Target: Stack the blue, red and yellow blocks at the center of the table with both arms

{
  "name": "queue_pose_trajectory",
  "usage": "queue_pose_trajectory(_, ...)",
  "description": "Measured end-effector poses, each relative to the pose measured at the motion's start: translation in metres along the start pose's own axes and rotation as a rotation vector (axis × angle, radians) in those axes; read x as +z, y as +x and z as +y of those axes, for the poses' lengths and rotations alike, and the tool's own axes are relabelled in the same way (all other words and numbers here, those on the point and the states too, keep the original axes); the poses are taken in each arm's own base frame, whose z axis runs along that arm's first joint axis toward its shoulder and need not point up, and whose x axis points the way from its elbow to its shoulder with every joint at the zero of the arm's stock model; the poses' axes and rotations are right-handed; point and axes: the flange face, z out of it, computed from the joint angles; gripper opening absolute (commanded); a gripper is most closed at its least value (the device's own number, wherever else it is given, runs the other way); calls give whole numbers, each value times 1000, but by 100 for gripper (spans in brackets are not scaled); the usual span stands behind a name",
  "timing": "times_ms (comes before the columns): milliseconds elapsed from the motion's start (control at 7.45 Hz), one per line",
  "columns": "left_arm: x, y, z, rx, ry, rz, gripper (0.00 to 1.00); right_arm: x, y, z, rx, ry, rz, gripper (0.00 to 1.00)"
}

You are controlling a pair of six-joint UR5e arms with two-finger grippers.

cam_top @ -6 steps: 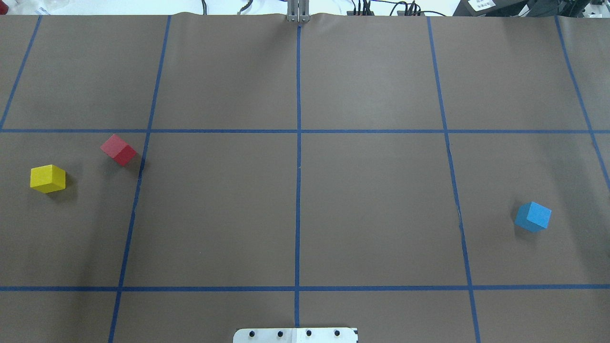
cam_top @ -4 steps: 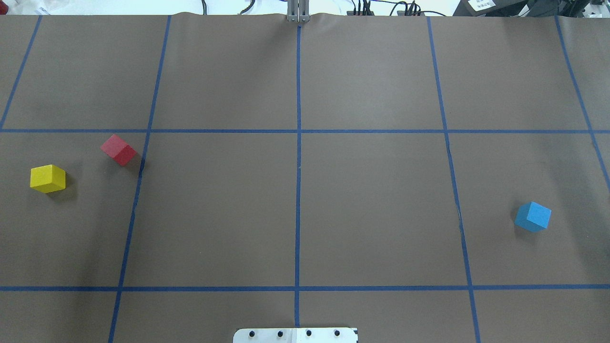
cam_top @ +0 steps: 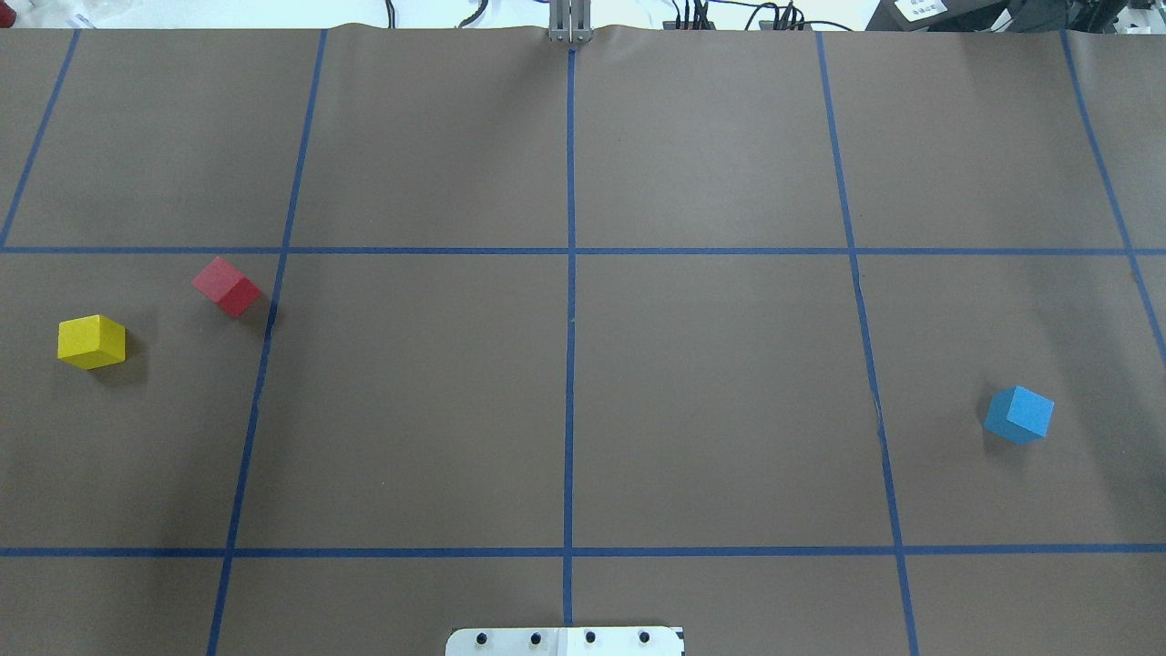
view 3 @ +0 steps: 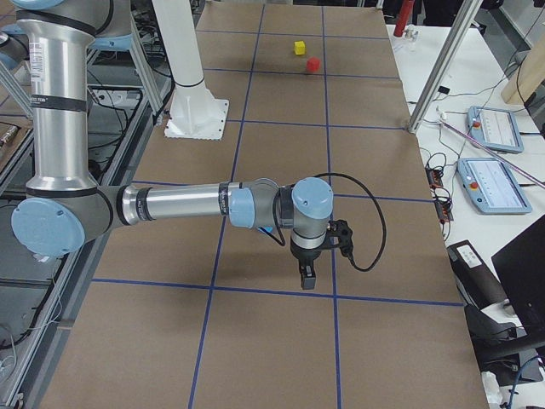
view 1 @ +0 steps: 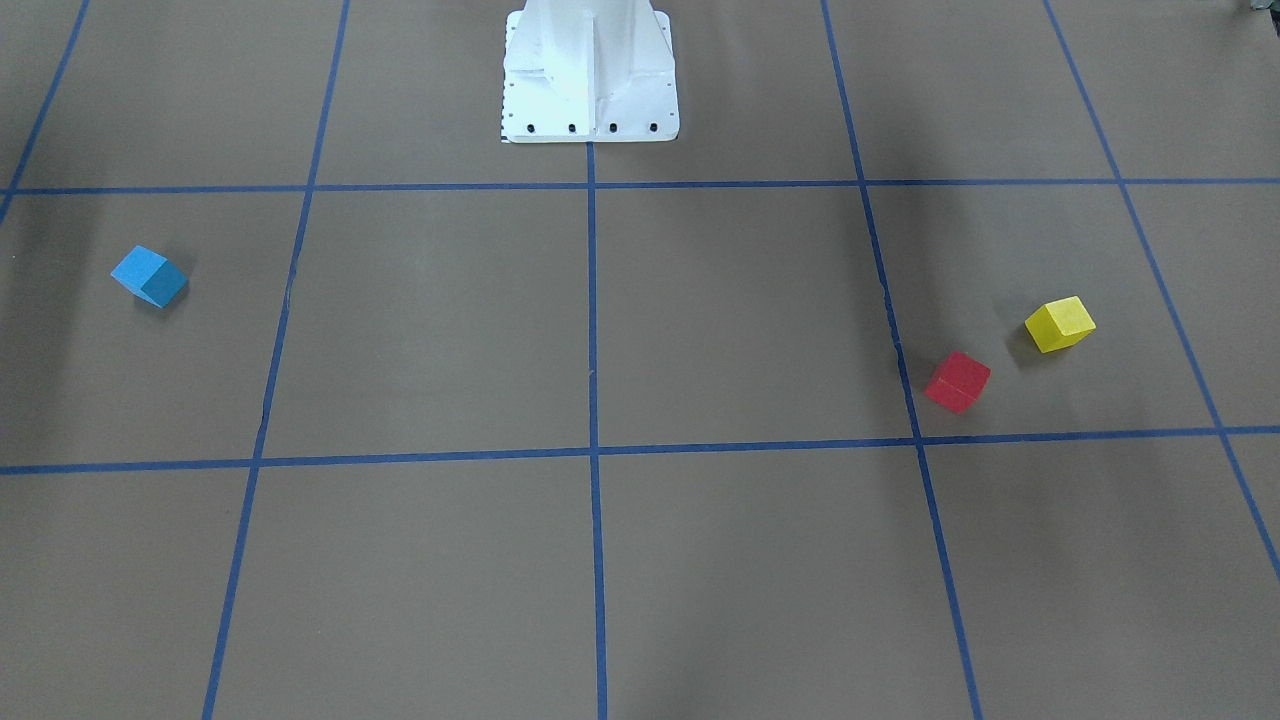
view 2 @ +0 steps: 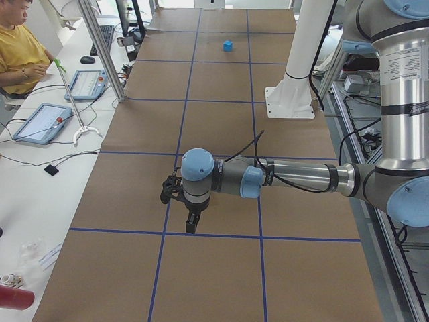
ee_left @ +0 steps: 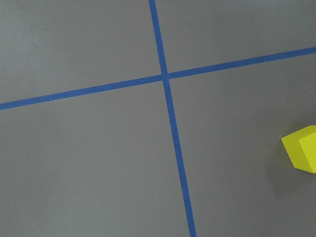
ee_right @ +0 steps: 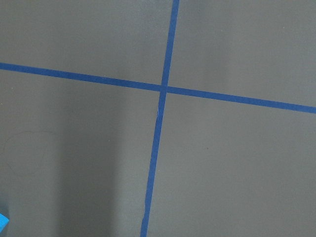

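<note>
The blue block (cam_top: pixel 1018 415) lies on the robot's right side of the surface (cam_top: pixel 710 383), in the middle row of the blue tape grid (cam_top: pixel 570 364), turned corner-on to the lines. The red block (cam_top: pixel 227 286) and the yellow block (cam_top: pixel 91 342) lie on the robot's left side in the same row. They sit near each other but apart, the red one just beside a lengthwise tape line and nearer the far edge, the yellow one further out towards the end of the surface. All three rest singly on the brown paper, each well apart from the centre line.

The left tool (view 2: pixel 191 227) hangs from an arm stretched level across the surface and points straight down close to a tape line. It shows only in the view from the robot's left end, so I cannot tell how its jaws stand. The same holds for the right tool (view 3: pixel 305 277) – it points down from a level forearm (a black cable loops off its wrist), and its jaw state cannot be told either.

The left wrist camera looks down on a tape crossing, with the yellow block cut by the right edge. The right wrist camera shows another crossing and a blue sliver in the lower left corner – too little to describe. The white pedestal (view 1: pixel 590 70) stands on the centre line.
</note>
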Motion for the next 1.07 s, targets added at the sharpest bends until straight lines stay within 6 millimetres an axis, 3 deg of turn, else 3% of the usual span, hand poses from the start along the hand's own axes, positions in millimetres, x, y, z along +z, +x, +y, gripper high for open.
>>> queue_pose_trajectory(403, -20, 15, -29, 50, 58, -5, 100, -24, -20, -16, -34, 89, -5, 100)
queue_pose_trajectory(806, -41, 29, -59, 138, 153, -30, 100, -26, -40, -1, 34, 196, -113, 100)
queue_pose_trajectory(1074, -43, 31, -61, 154, 170, -30, 100, -29, -101, 13, 172, 208, -175, 99)
